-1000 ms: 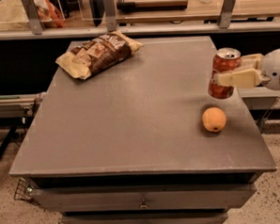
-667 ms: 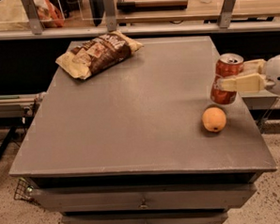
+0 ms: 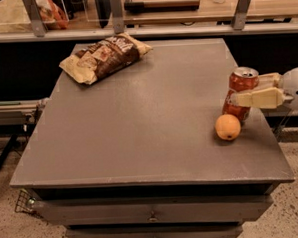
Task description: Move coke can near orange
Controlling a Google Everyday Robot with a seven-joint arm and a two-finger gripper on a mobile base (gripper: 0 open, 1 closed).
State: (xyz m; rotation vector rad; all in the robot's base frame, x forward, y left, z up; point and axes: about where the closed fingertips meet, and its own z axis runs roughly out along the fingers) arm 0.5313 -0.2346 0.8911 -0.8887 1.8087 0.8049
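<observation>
The coke can point(image 3: 240, 86), red with a silver top, stands upright near the grey table's point(image 3: 139, 131) right edge. The orange point(image 3: 228, 127) lies just in front of it and slightly to its left, close to or touching the can's base. My gripper point(image 3: 246, 90) reaches in from the right and is opening around the coke can. Its pale near finger point(image 3: 258, 98) crosses the can's front and the far finger point(image 3: 269, 78) shows behind the can. The can's bottom looks at or just above the tabletop.
A brown and cream chip bag point(image 3: 105, 57) lies at the table's far left. Drawers point(image 3: 154, 213) sit under the tabletop. A shelf with metal posts point(image 3: 116, 12) runs behind the table. The table's right edge point(image 3: 269, 129) is close to the can and orange.
My gripper has lowered the coke can toward the tabletop, bringing it closer to the orange. The orange and the chip bag have not moved.
</observation>
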